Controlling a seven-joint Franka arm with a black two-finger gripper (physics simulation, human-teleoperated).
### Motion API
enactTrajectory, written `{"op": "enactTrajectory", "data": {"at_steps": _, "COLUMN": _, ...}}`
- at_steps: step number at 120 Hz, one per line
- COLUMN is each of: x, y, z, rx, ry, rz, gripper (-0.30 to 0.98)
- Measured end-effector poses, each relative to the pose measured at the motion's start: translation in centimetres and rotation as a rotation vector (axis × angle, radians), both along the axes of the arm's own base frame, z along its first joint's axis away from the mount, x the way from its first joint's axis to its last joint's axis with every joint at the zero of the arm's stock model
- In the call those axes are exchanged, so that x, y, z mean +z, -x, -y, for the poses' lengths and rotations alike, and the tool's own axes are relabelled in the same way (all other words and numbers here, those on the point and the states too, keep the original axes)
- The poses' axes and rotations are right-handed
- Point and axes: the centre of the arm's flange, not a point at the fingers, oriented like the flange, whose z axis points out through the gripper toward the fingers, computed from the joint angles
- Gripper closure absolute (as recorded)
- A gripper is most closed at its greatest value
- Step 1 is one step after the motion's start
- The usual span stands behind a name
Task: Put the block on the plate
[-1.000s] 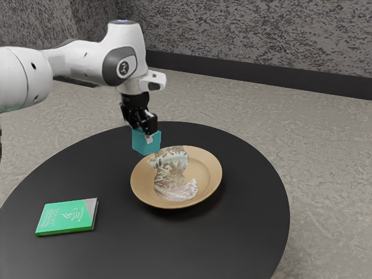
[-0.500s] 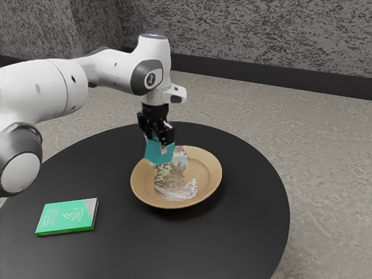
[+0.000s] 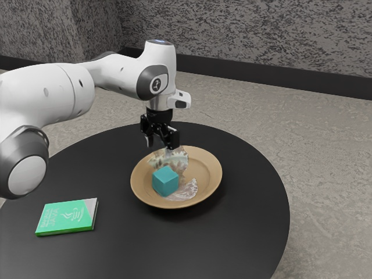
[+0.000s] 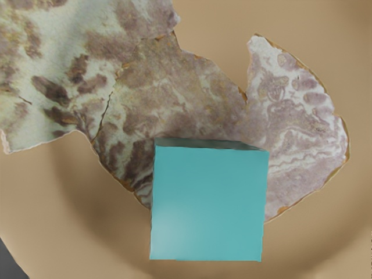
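Down from your hand [image 3: 161, 143] came the block [image 3: 165, 181] — it sat inside the plate [image 3: 203, 168], likely freed to finish your placement — your fingers [image 3: 174, 139] stood apart above.

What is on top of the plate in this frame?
On the plate sits the teal block, over part of an irregular patterned patch. Whatever lies directly beneath the block is covered, so that part of the patch and plate cannot be seen.

Indoors, kind of room unclear: mottled grey walls [image 3: 244, 35], dark skirting [image 3: 261, 76].
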Motion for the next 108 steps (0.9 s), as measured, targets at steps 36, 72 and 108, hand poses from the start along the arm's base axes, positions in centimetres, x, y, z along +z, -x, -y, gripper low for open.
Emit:
{"op": "enactTrajectory", "data": {"at_steps": 36, "x": 2.8, "y": 0.8, "z": -0.4, "rx": 0.004, "ry": 0.019, "rz": 0.028, "gripper": 0.02}}
{"op": "enactTrajectory", "data": {"at_steps": 72, "x": 15.2, "y": 7.3, "z": 0.9, "rx": -0.114, "ry": 0.092, "rz": 0.128, "gripper": 0.01}}
{"op": "enactTrajectory", "data": {"at_steps": 108, "x": 20.3, "y": 12.4, "z": -0.3, "rx": -0.271, "ry": 0.123, "rz": 0.097, "gripper": 0.00}}
